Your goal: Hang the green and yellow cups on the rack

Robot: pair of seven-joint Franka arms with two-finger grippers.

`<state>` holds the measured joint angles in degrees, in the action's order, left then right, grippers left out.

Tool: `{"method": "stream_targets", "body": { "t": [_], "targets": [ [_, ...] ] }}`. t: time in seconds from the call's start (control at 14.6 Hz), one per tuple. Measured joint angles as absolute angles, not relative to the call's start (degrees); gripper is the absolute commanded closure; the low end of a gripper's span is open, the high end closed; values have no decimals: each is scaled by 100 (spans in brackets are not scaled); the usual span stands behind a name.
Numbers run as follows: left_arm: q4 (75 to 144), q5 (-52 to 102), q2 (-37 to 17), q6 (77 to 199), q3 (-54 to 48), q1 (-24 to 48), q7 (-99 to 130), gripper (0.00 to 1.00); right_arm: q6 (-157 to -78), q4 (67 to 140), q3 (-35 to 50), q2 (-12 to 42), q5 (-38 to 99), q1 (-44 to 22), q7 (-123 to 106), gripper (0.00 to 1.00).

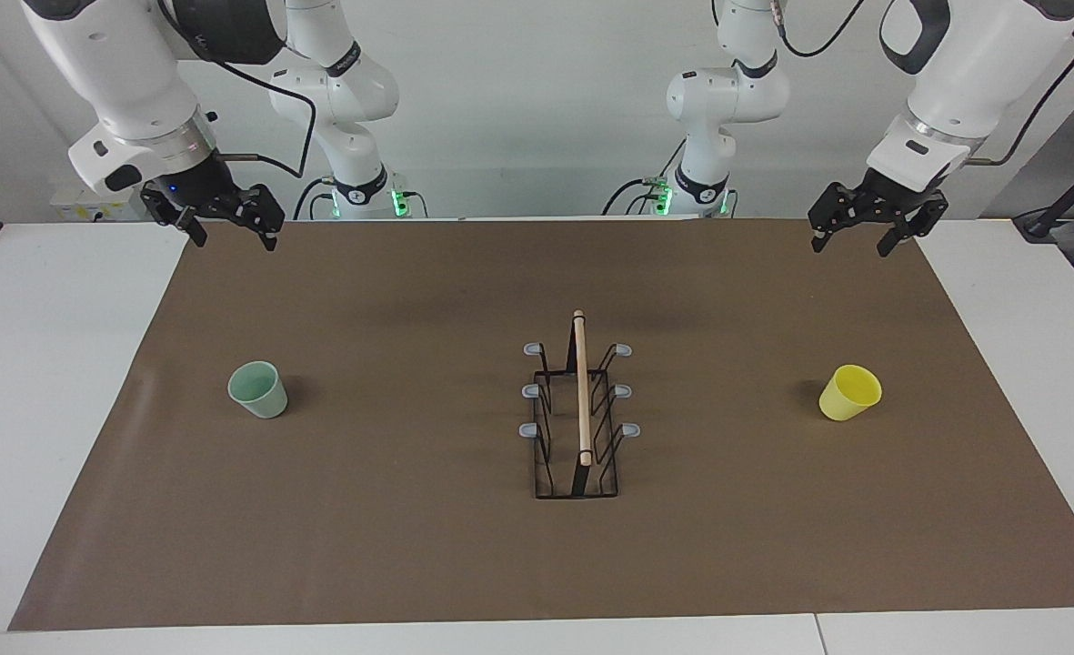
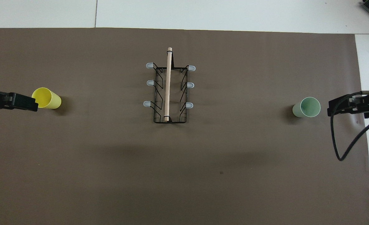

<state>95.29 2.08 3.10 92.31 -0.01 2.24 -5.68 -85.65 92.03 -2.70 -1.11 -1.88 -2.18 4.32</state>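
Both arms are up in the air at my end of the table right now, neither one touching anything. The left gripper (image 1: pixel 853 241) hangs over the robot-side edge of the brown mat (image 1: pixel 409 546), toward the left arm's end, fingers pointing down and spread apart with nothing between them. The right gripper (image 1: pixel 235 238) is the mirror of that at the right arm's end: raised, wrist tilted, jaws apart and empty.

The yellow cup (image 1: pixel 850 392) sits upright on the mat at the left arm's end, well apart from the rack (image 1: pixel 579 418). The green cup (image 1: pixel 258 389) stands upright at the right arm's end, about the same way out from the robots. From overhead the left gripper looks like it's just beside the yellow cup's rim, but the facing view shows it's well above the table.

The rack is in the middle of the mat, wooden rod (image 1: pixel 581 387) running along its top, all six grey-tipped prongs bare.

The mat covers most of a white table (image 1: pixel 45 364). Plain pale wall by the arm bases, green lights glowing on both.
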Motion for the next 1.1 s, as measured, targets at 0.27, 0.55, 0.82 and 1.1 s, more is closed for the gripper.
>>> {"method": "stream_targets", "body": {
  "t": [0.27, 0.55, 0.82, 1.1],
  "targets": [
    [9545, 200, 310, 9304, 27, 71, -567, 0, -8568, 9195, -294, -172, -115, -186, 432, 0],
    [9669, 197, 278, 9470, 36, -130, -567, 0, -8567, 9191, -300, -233, 85, -188, 432, 0],
    [9655, 307, -132, 9607, 45, -312, -517, 0, -8656, 9219, -289, -183, 92, -194, 432, 1],
    [9411, 722, -922, 10050, 53, -561, -29, 0, -8910, 9150, -280, 522, -43, -195, 431, 0]
  ]
}}
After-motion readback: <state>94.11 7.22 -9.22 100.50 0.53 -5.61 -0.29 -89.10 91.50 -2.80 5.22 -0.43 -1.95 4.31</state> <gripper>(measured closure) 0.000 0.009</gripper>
